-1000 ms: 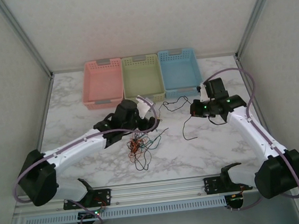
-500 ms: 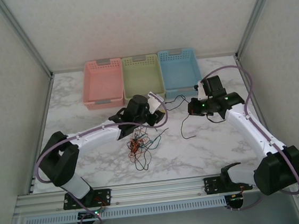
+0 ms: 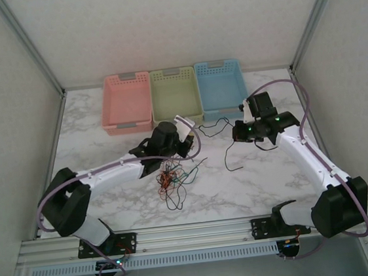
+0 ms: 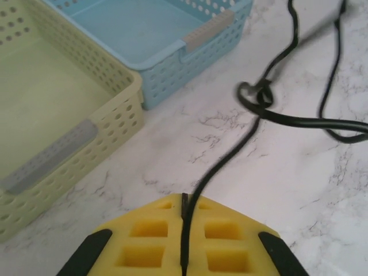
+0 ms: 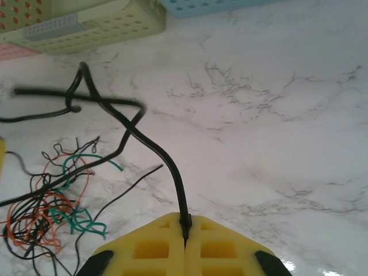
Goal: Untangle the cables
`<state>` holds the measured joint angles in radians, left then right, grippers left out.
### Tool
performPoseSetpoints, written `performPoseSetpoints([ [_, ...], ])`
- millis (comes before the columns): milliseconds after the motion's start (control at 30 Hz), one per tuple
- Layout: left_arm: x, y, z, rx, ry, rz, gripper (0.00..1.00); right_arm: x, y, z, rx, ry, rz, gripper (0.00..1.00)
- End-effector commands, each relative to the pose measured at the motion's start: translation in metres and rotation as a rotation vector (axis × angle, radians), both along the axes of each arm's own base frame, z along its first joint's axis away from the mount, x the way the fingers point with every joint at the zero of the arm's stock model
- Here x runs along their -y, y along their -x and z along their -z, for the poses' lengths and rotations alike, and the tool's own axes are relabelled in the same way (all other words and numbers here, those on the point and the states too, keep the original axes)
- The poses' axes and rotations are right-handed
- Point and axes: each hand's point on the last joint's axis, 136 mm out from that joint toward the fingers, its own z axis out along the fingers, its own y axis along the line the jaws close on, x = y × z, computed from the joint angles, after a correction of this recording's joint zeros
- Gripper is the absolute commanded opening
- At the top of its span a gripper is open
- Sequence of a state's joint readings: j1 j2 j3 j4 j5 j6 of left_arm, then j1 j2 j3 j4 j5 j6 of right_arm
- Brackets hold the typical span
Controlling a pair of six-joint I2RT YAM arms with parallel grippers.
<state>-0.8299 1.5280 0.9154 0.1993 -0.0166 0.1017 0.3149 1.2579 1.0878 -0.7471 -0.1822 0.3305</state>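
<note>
Mid-task, pull-apart step. Pinching a black cable [image 4: 230, 150] with left end effector [image 4: 184, 198], pads pressed together on it, with the strand leading straight out from the tips. Pinching a black strand with right end effector [image 5: 184, 217] as well, pads closed tight on it. Hard to tell from these views whether one cable or two, but joined at a small knot [image 4: 257, 95] between the two end effectors, over the tabletop [image 3: 260, 176] and just in front of green basket [image 3: 176, 96] and blue basket [image 3: 221, 88]. Leaving the rest of the cables in a tangle [image 3: 170, 179] of black, red-orange and green on the tabletop, just beside left end effector on its near side, with a loose black tail trailing toward the near edge below right end effector. Judged early in the task: one black strand fully drawn out toward the right, main clump unsorted. Next, probably: draw the two end effectors away from each other, slowly, to work the knot loose. Watch for cinching the knot tighter instead of opening it. If cinching, let go on one side and regrasp nearer the knot. Thin, springy wire, so likely to slip from the pads under a hard pull.
</note>
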Motion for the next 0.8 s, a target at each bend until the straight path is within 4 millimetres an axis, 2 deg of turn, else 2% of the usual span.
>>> performPoseSetpoints([
  [0,-0.018,0.003,-0.019,0.001,0.059,-0.097,0.00,0.011,-0.005,-0.006,0.033,0.071,0.022,0.00],
  [167,-0.045,0.024,-0.003,-0.116,0.043,-0.162,0.00,0.025,-0.008,0.003,0.030,0.136,0.084,0.00],
  [267,-0.074,0.035,0.015,-0.168,0.020,-0.266,0.00,0.029,-0.009,0.004,0.039,0.137,0.100,0.00],
  [367,-0.094,0.051,0.036,-0.226,0.012,-0.310,0.00,0.023,-0.009,-0.001,0.065,0.096,0.084,0.00],
  [467,-0.105,0.062,0.051,-0.264,0.027,-0.329,0.00,0.012,-0.010,-0.009,0.103,0.032,0.054,0.00],
  [500,-0.106,0.065,0.054,-0.274,0.030,-0.332,0.04,0.007,-0.010,-0.013,0.115,0.008,0.041,0.00],
  [633,-0.105,0.068,0.057,-0.299,0.032,-0.321,0.39,-0.009,-0.009,-0.029,0.170,-0.094,-0.010,0.00],
  [767,-0.099,0.071,0.046,-0.305,0.057,-0.290,0.57,-0.014,-0.006,-0.038,0.206,-0.131,-0.027,0.00],
])
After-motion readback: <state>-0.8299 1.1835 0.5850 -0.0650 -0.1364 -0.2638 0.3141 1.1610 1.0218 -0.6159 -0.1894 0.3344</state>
